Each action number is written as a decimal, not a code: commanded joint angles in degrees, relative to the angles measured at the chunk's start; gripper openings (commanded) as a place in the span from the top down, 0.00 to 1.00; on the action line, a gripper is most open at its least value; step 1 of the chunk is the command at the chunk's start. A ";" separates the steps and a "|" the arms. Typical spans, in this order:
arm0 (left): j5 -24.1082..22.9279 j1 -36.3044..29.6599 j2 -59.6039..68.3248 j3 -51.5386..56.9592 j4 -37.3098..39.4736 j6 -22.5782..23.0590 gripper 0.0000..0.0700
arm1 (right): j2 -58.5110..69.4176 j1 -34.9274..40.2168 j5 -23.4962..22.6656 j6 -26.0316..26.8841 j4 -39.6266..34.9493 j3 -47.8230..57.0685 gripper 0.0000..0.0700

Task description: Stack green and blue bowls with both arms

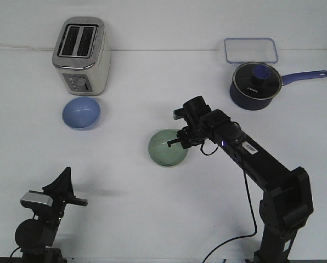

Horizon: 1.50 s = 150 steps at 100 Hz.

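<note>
At the right rim of the green bowl (167, 148), the right gripper (177, 140) sits low over the table with its wrist turned down and its fingers pointing toward the bowl's wall. The fingers look to be astride or right against the rim, but the wrist block hides their tips, so whether they are clenched on the rim or merely parted beside it cannot be told. The reach suits a rim pinch: a smooth round bowl offers little else to hold, and coming in from the right leaves the bowl's hollow clear.

Outward from there, the green bowl rests upright near the middle of the table (152, 219), touching nothing else. The blue bowl (81, 113) stands well apart to the left and farther back, just in front of the toaster (81, 55), also upright and empty. It lies on the left arm's side, which probably explains the shared work. The left gripper (65, 189) hovers near the front left corner, far from both bowls, its fingers apparently closed together and holding nothing.

At the far right back, a dark saucepan (254, 87) with a glass lid and a clear tray (250, 50) stand well away from the bowls. No stacking is done yet.
</note>
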 commanded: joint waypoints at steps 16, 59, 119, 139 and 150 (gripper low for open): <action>-0.04 0.04 -0.13 -1.14 0.74 0.68 0.98 | 2.95 0.55 0.02 0.57 0.42 0.85 1.00; -0.04 0.04 -0.13 -1.14 0.74 0.68 0.98 | 3.63 0.44 -0.24 0.59 -0.42 0.87 0.48; -0.04 0.04 -0.13 -1.14 0.74 0.68 0.98 | -3.56 -2.93 -0.24 -1.95 -1.09 1.14 0.14; -0.04 0.04 -0.13 -1.14 0.72 0.68 0.98 | -10.43 -8.59 -0.22 -4.57 -1.79 1.11 0.14; -0.02 0.04 -0.13 -1.14 0.72 0.68 0.98 | -14.16 -12.17 -0.20 -6.54 -2.75 1.11 0.14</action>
